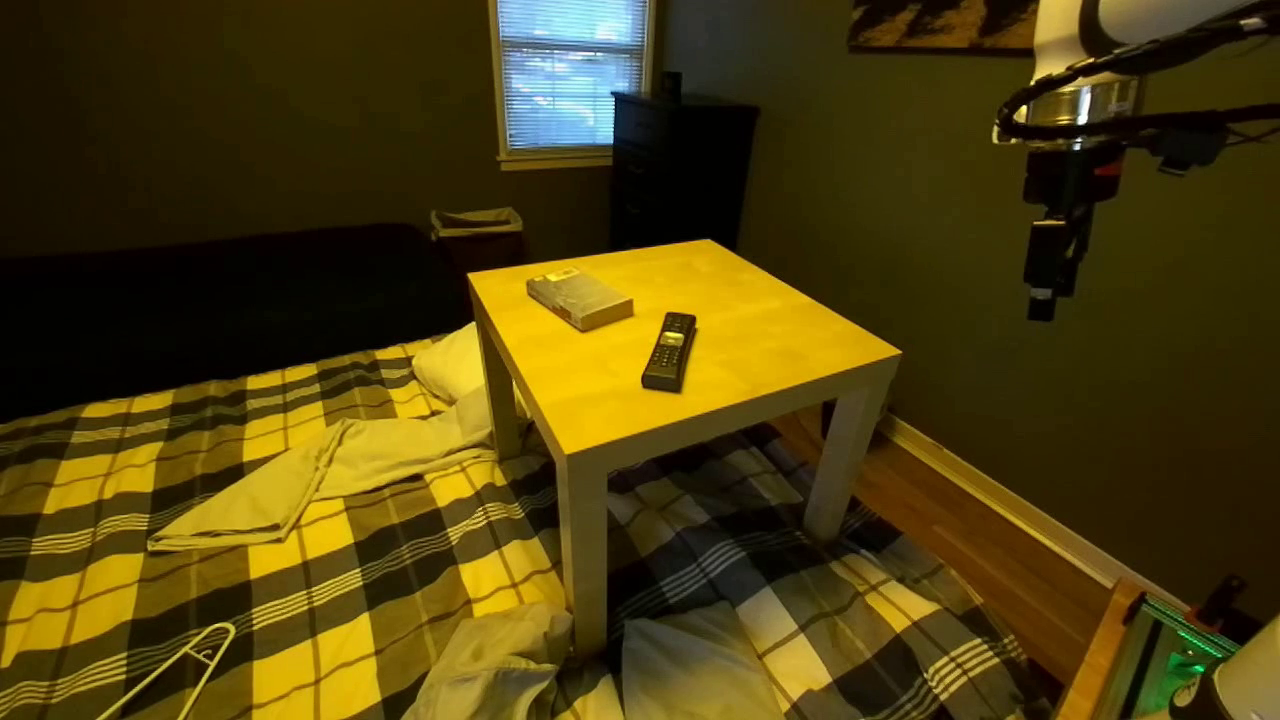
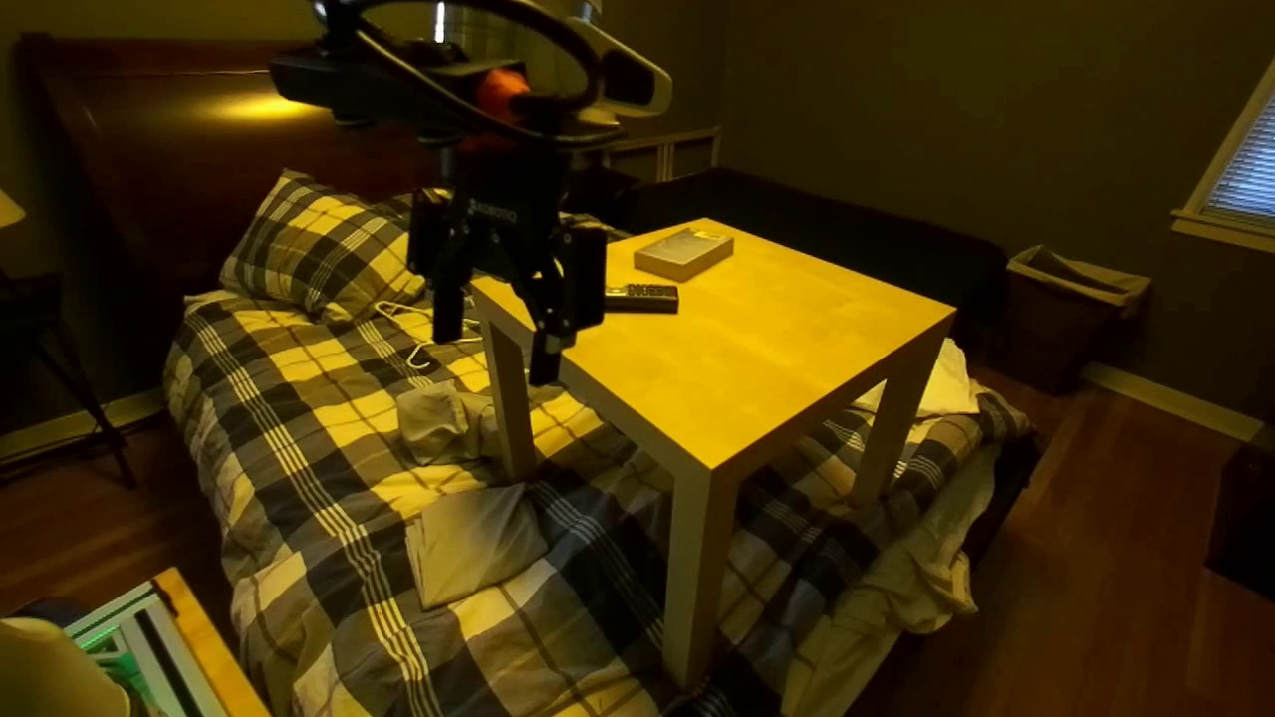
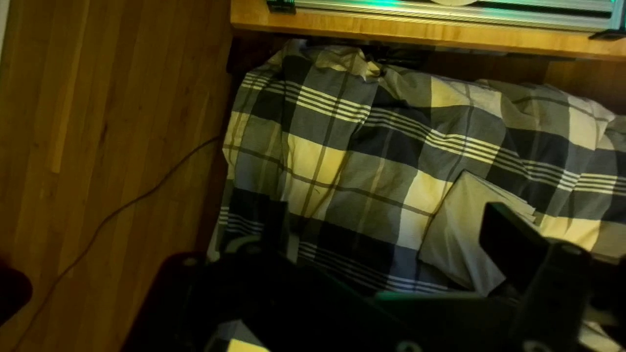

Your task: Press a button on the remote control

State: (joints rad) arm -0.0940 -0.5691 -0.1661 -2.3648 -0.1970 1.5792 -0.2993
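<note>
Black and slim, the remote lies flat on the yellowish tabletop, keys facing up, with a small pale screen partway along it. In an exterior view it rests near the tabletop's front edge, near a flat grey box but not touching it; the box lies farther back, by the left edge. The tabletop's pale legs stand on a plaid blanket. In an exterior view the hand hangs in the air, its 2 fingers pointing down and held apart, and it covers 1 end of the remote from sight. In an exterior view it shows well apart from the tabletop, in front of a dark wall. In the wrist view the 2 fingers stand spread, dark and blurred, across the lower part; beyond them are the blanket, a folded grey cloth and, to the left, a wooden floor crossed by a thin cord. Along the top there, a wooden board carries a metal frame with a green glow. Farther off, in both exterior views, are a window with blinds and a cloth-lined basket.
</note>
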